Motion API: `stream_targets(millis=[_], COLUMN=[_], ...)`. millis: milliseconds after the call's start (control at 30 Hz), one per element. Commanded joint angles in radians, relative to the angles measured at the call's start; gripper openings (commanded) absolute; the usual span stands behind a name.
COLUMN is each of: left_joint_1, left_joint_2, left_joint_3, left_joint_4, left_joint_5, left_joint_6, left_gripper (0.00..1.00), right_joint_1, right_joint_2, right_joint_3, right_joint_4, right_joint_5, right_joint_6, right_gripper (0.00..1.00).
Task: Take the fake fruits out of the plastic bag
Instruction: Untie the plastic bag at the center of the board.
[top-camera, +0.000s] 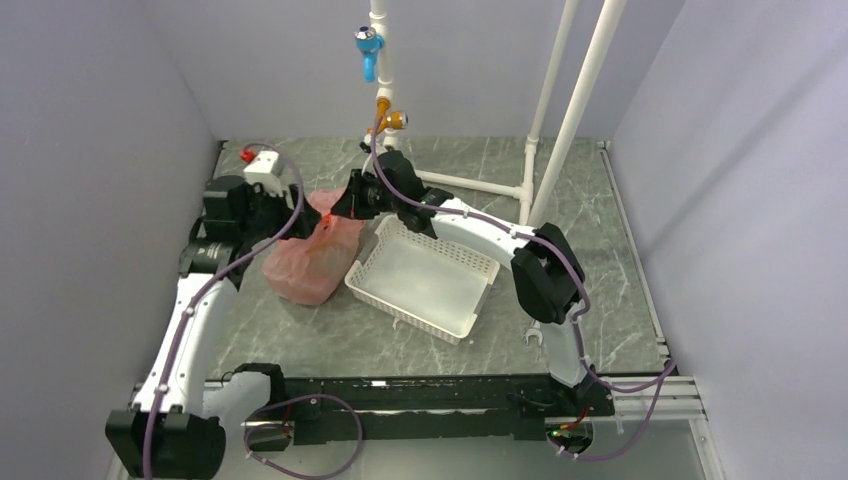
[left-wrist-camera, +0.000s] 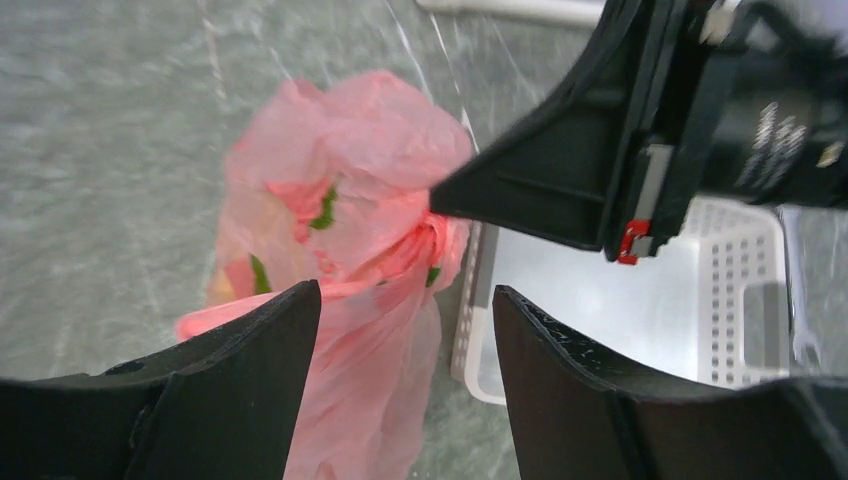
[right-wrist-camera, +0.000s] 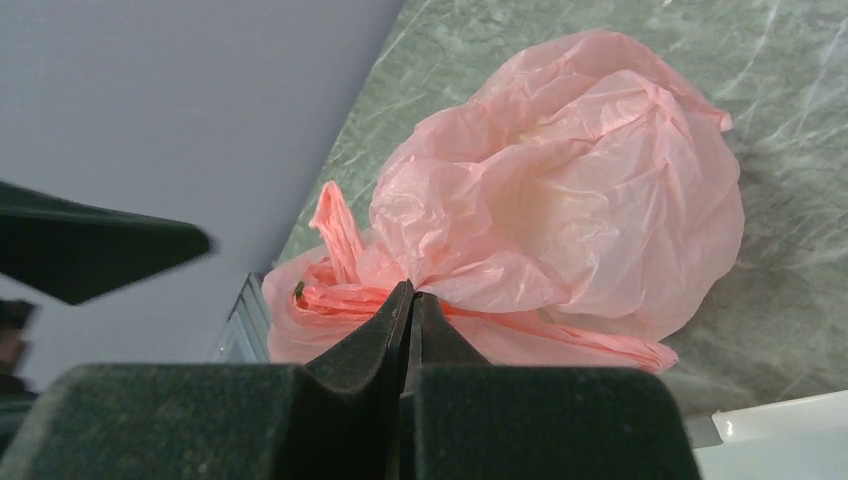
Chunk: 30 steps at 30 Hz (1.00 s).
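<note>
Beside the basket (top-camera: 430, 278), right claw (right-wrist-camera: 411, 297) pinches the plastic bag (right-wrist-camera: 560, 180).

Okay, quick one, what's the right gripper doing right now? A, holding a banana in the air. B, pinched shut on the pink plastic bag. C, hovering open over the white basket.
B: the right wrist view shows the right gripper with both fingers pressed together on a gathered fold of the plastic bag.

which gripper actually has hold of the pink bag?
The right gripper: its jaws are closed on a pinch of the plastic bag. The left gripper hangs over the bag with its jaws wide open.
</note>
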Motion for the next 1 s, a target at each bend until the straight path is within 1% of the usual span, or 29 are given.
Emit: stream_targets(millis=[0, 100, 200, 367, 400, 533, 600, 633, 800, 867, 900, 967], left_joint_1=[-0.068, -0.068, -0.068, -0.068, -0.068, -0.067, -0.067, -0.067, -0.066, -0.065, -0.066, -0.065], left_joint_2=[0.038, -0.003, -0.016, 0.026, 0.033, 0.041, 0.052, 0.060, 0.056, 0.053, 0.054, 0.061], left_joint_3=[-0.013, -0.070, -0.086, -0.079, -0.078, -0.071, -0.071, -0.066, -0.071, -0.077, -0.077, -0.074], left_joint_4=[-0.001, 0.067, 0.074, 0.053, 0.049, 0.040, 0.036, 0.030, 0.030, 0.030, 0.025, 0.012], left_joint_5=[-0.040, -0.026, -0.043, -0.016, -0.017, -0.061, -0.051, -0.041, -0.036, -0.029, -0.021, -0.020], left_joint_6=[0.059, 0.056, 0.081, 0.096, 0.097, 0.103, 0.103, 0.102, 0.101, 0.101, 0.102, 0.105], left_gripper=[0.70, 0.71, 0.71, 0.62, 0.62, 0.67, 0.67, 0.65, 0.49, 0.42, 0.39, 0.40], right_joint_1=[0.005, 0.005, 0.006, 0.011, 0.011, 0.016, 0.017, 0.018, 0.020, 0.022, 0.022, 0.024], right_joint_2=[-0.083, -0.093, -0.096, -0.087, -0.088, -0.093, -0.094, -0.096, -0.098, -0.099, -0.100, -0.101], right_joint_3=[-0.015, -0.022, -0.033, -0.020, -0.021, -0.026, -0.031, -0.035, -0.033, -0.032, -0.033, -0.032], right_joint_4=[0.049, 0.046, 0.063, 0.059, 0.061, 0.061, 0.062, 0.064, 0.067, 0.064, 0.064, 0.066], right_joint_5=[-0.034, -0.039, -0.050, -0.061, -0.060, -0.056, -0.055, -0.054, -0.057, -0.055, -0.052, -0.049], right_joint_6=[-0.017, -0.021, -0.019, -0.020, -0.021, -0.028, -0.028, -0.028, -0.029, -0.031, -0.029, -0.028], right_gripper=[0.00, 0.00, 0.00, 0.00, 0.00, 0.00, 0.00, 0.00, 0.00, 0.00, 0.00, 0.00])
